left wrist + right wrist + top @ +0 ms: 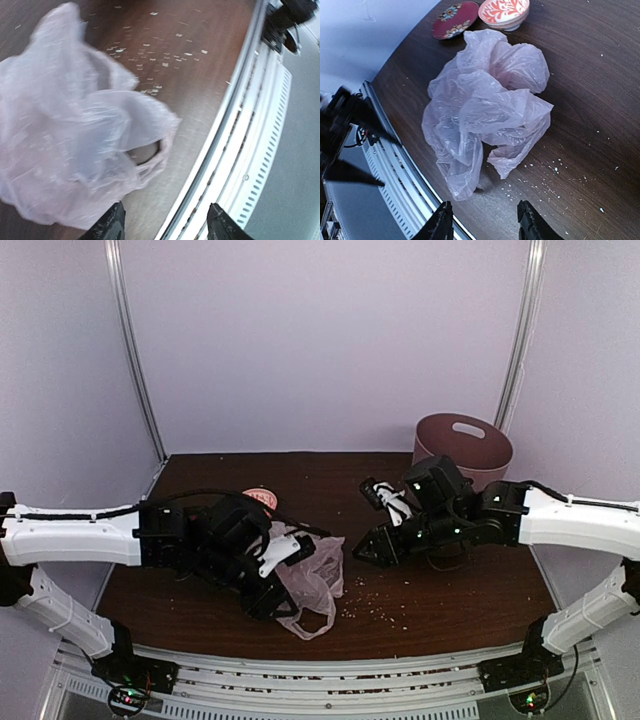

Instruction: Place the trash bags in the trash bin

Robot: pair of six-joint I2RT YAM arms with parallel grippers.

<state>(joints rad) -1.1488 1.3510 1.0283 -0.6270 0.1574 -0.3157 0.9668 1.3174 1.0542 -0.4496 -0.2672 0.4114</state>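
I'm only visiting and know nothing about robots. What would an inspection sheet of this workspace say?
Surface: dark wooden table, scattered with pale crumbs.
Job's things: crumpled trash bag lying near the front edge, outside the trash bin; bin upright, far right.
Clutter: red patterned bowl and red plate.
Grippers: left gripper open, empty; right gripper open, empty.
Cables: black cable along left arm.
Surroundings: pale lilac walls, metal rail in front.

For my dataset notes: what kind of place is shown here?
Probably a lab test booth: plain pale walls enclose a dark table, with the left arm and right arm mounted on a metal rail.
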